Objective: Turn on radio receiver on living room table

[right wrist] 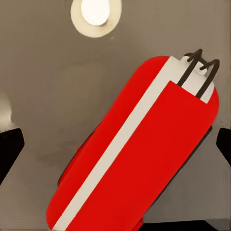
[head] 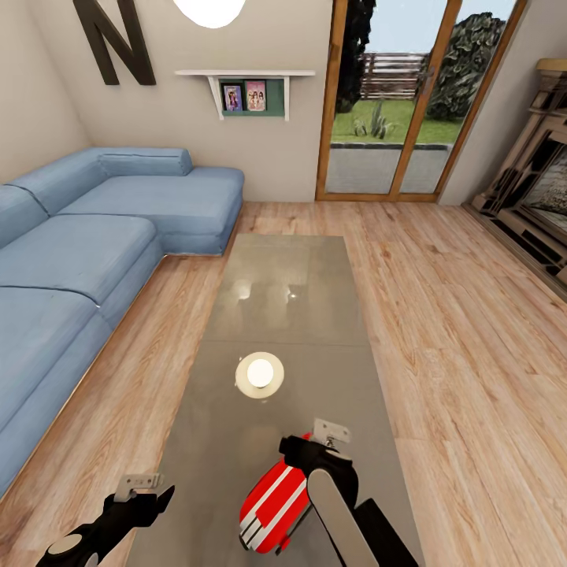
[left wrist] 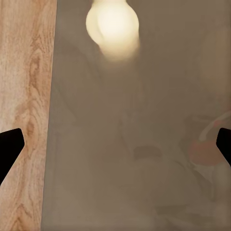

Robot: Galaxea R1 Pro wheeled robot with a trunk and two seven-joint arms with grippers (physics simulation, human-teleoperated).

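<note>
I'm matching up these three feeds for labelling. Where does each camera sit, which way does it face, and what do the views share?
Head view: on the robot's head, looking forward and down over the table; left gripper and right gripper show.
Left wrist view: on the left arm, facing down at the table's edge and the floor; dark fingertips show.
Right wrist view: on the right arm, facing down at the radio receiver; fingertips show.
Shared: the radio and the lamp reflection.
</note>
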